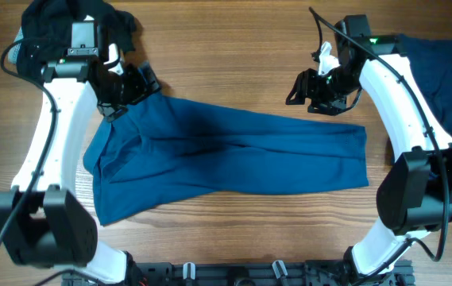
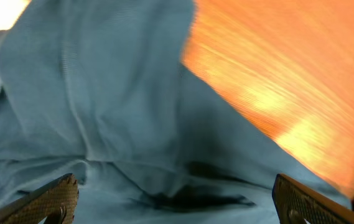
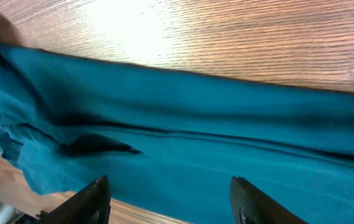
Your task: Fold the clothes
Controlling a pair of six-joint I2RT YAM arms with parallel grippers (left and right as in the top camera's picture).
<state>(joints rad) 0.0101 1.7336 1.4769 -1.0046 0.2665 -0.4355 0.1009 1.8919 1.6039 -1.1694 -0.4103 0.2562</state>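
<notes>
- A black garment (image 1: 47,28) is being shown bunched behind the left gripper (image 1: 122,99).
- The left gripper's jaws are being held wide apart, clamped on nothing, just above the crumpled end of the medium-blue shirt (image 1: 233,155).
- The shirt is being supported by the wooden table (image 1: 226,56), stretched between both grippers.
- The right gripper (image 1: 299,89) is being held empty with jaws apart, the shirt beneath its fingers (image 3: 93,199).
- A darker blue garment (image 1: 448,71) is being shown to the right of it.
</notes>
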